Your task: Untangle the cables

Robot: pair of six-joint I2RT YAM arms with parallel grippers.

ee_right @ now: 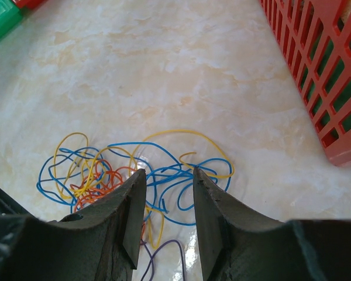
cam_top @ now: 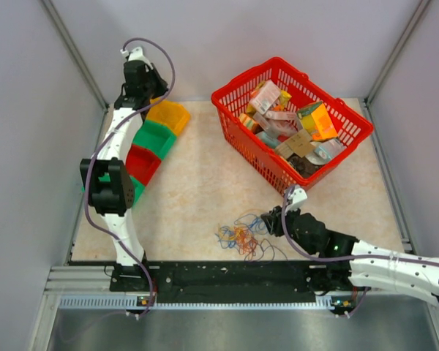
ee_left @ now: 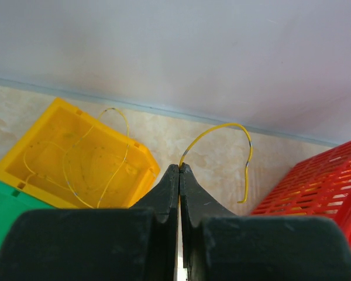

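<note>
While the left gripper [ee_left: 179, 170], clamped on 1 yellow cable [ee_left: 231, 124], hangs over the yellow bin [ee_left: 47, 152], release seems next; the right gripper [ee_right: 168, 178] straddles the tangled cables [ee_right: 99, 172] half-open, holding nothing.

two arms [cam_top: 121, 124], one red basket [cam_top: 245, 146], one cable tangle [cam_top: 241, 238], at least three small bins [cam_top: 155, 137].

The right gripper [ee_right: 168, 171] hides part of the cables [ee_right: 98, 182]; the red basket [ee_right: 316, 76] is cropped.
</note>
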